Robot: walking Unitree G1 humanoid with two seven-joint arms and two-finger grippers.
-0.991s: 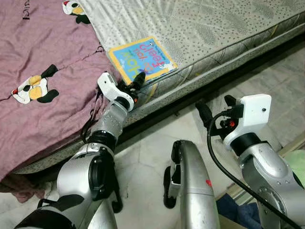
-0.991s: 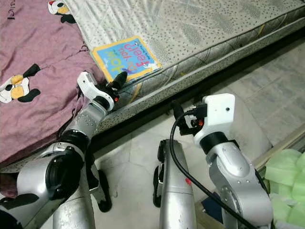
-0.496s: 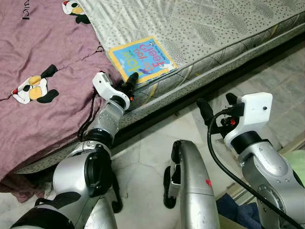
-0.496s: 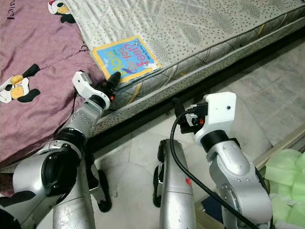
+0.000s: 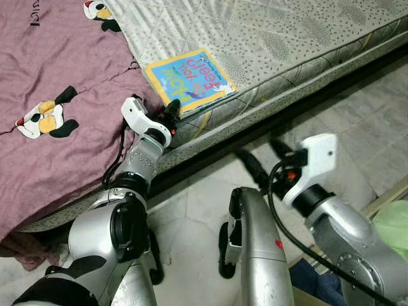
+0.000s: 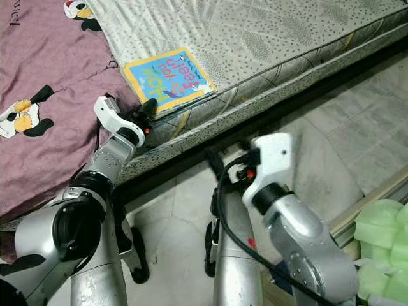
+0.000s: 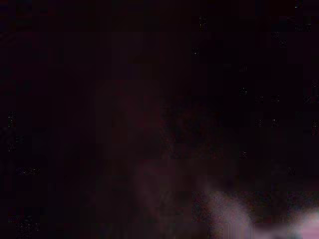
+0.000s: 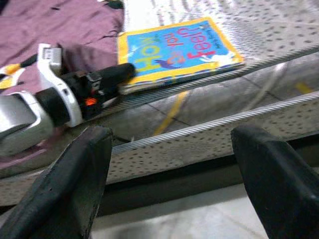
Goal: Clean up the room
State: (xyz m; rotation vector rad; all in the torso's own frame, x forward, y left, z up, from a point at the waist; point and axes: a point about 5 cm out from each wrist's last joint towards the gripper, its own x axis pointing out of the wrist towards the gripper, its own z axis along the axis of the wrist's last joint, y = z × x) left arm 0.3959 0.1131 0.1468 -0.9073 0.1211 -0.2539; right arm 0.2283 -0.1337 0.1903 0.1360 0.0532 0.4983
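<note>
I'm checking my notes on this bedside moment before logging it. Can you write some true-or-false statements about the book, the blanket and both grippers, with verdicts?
1. The children's book lies on the bare mattress near its edge. True.
2. The left gripper is at the book's near edge. True.
3. The right gripper is shut on the book. False: its fingers are wide apart, off the bed, facing the mattress side.
4. The purple penguin blanket covers the book. False: it lies beside the book.

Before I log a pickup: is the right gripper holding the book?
No, the right gripper is open and apart from the book on the mattress.
</note>
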